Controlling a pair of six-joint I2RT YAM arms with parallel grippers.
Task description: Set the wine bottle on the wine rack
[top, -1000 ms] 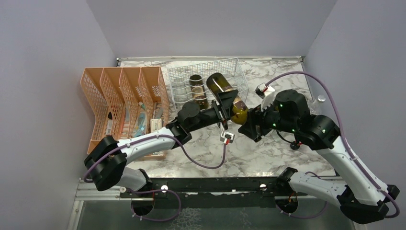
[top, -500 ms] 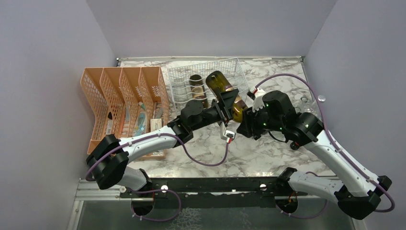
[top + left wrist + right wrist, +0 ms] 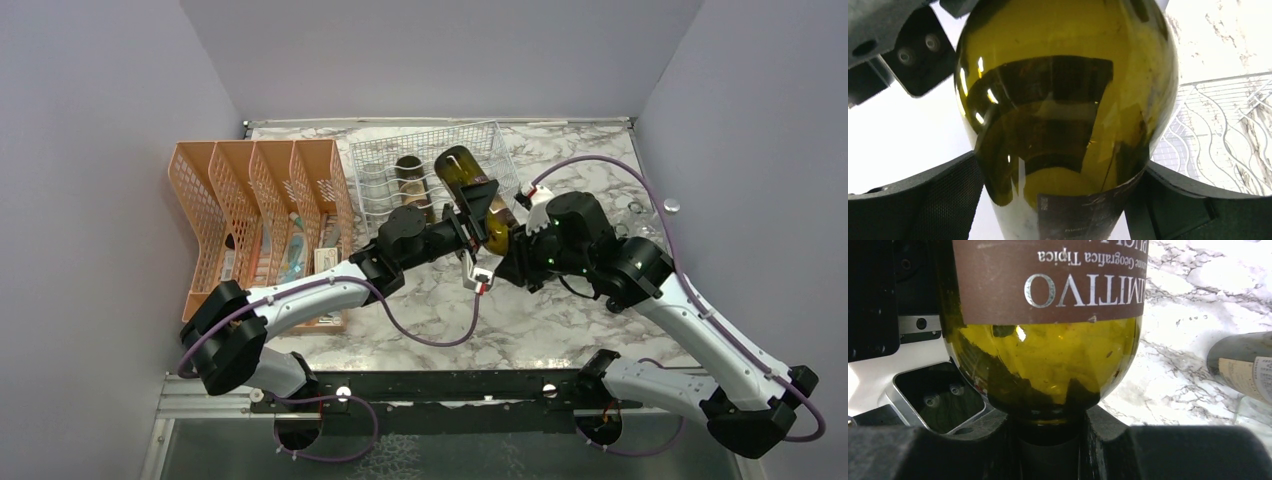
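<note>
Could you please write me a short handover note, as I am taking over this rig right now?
Left hand: open around the body of the wine bottle.
Right hand: shut on the same bottle's neck.
Position: the bottle is held tilted over the right part of the wine rack, base pointing away from the arms. A dark bottle already lies in the rack.
Done: bottle lifted and over the rack.
Left: draw the open left hand away, lower the bottle into the rack, then open the right hand.

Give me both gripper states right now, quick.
left gripper: open, with the wine bottle's body between its fingers.
right gripper: closed, holding the same wine bottle at the neck.
</note>
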